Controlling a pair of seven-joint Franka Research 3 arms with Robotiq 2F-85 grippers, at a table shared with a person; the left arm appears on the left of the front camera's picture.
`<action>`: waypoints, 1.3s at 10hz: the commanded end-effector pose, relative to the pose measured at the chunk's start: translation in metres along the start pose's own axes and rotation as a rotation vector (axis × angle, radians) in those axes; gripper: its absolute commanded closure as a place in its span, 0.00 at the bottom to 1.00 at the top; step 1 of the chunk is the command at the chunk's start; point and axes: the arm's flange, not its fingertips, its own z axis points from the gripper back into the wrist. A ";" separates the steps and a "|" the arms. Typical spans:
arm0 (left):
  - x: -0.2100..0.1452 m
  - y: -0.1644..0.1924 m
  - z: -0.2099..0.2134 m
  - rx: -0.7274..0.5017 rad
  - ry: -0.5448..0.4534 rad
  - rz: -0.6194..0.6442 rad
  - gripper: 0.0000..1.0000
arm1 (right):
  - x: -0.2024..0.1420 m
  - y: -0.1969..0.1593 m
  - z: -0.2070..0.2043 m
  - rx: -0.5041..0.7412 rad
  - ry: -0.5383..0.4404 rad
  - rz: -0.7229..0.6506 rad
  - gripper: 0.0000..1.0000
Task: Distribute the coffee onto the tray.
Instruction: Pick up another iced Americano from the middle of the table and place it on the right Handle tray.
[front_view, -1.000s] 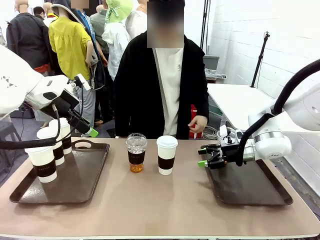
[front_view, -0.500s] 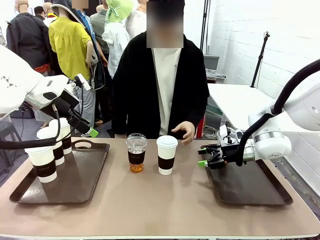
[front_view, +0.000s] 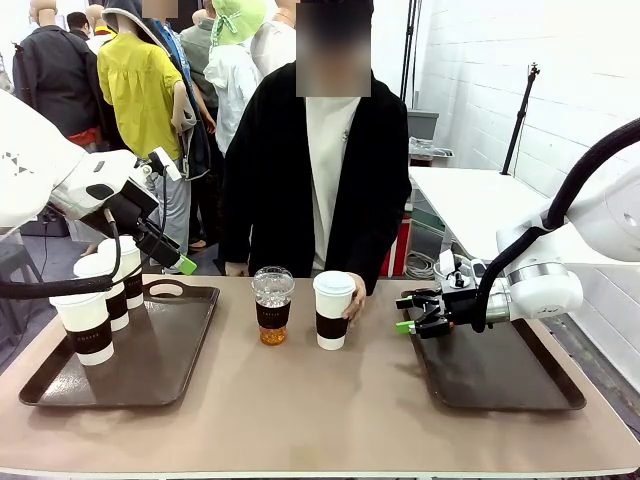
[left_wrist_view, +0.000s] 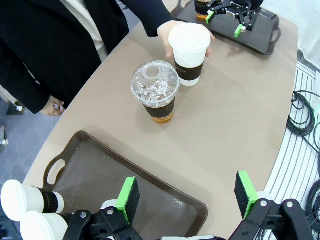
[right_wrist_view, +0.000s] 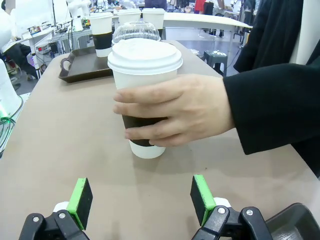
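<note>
**Step in hand:** handover, by the look of it. A person's hand (right_wrist_view: 175, 115) wraps the white lidded cup (front_view: 333, 310), which stands mid-table just beside the clear dome-lidded cup (front_view: 272, 305).

**Your right claw** (right_wrist_view: 141, 200): released, pads wide apart and empty, facing that cup.

**Your left claw** (left_wrist_view: 187, 192): likewise spread and empty, above the left tray (front_view: 160, 360), which carries three white cups (front_view: 85, 325).

**Next move, as a judgement:** wait until the hand clears, advance level, close on the sleeve and set the cup on the right tray (front_view: 500, 385).

**Room:** white brick wall (front_view: 520, 60).

**Surface:** tan table (front_view: 300, 420), smooth.
</note>
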 end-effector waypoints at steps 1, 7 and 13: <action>0.000 0.002 0.000 -0.019 -0.013 -0.002 0.00 | 0.000 0.000 -0.001 0.001 0.000 0.001 0.00; 0.000 0.002 0.000 -0.019 -0.013 -0.002 0.00 | 0.000 0.000 -0.001 0.001 0.000 0.001 0.00; 0.000 0.002 0.000 -0.019 -0.013 -0.002 0.00 | 0.000 0.000 -0.001 0.001 0.000 0.001 0.00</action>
